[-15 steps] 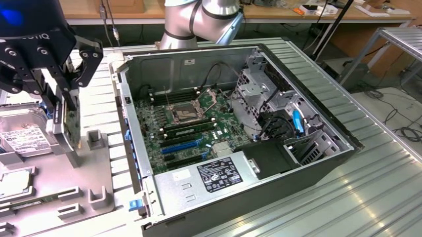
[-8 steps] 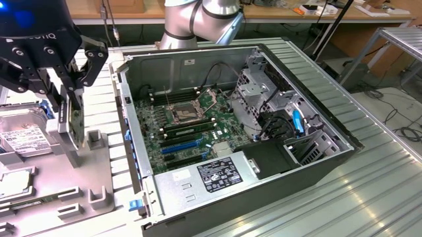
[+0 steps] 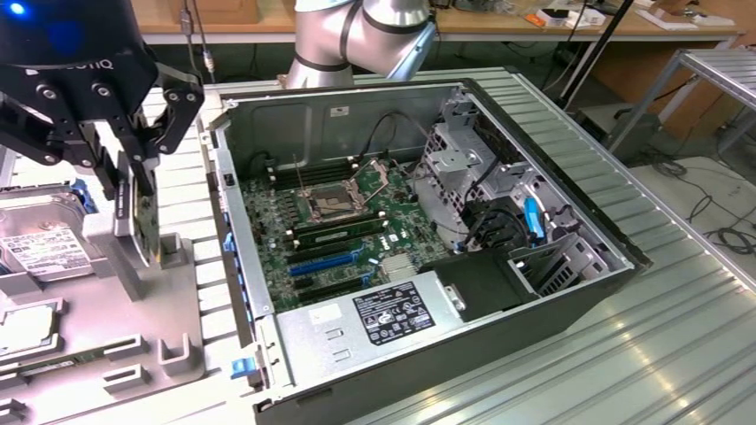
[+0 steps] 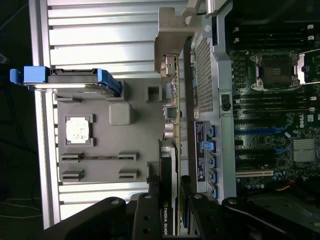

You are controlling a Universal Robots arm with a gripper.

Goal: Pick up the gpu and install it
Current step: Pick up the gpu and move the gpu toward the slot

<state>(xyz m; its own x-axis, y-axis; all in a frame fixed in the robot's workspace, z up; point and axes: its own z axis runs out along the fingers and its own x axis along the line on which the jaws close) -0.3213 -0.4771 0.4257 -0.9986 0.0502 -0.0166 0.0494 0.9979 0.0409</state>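
Item 1, exterior view's left: silver hard drive, seated in the grey parts tray.

Item 2: gripper, over that tray, jaws clamped on the gpu. The card stands upright on edge, just beside the case's outer wall. I cannot tell whether it clears the tray.

Item 3, centre to right: open computer case on the ribbed worktop, motherboard exposed.

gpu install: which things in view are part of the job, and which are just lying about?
Job:
- gpu, gripped in the fingers
- open computer case
- motherboard

Lying about:
- hard drive
- processor chip
- grey parts tray
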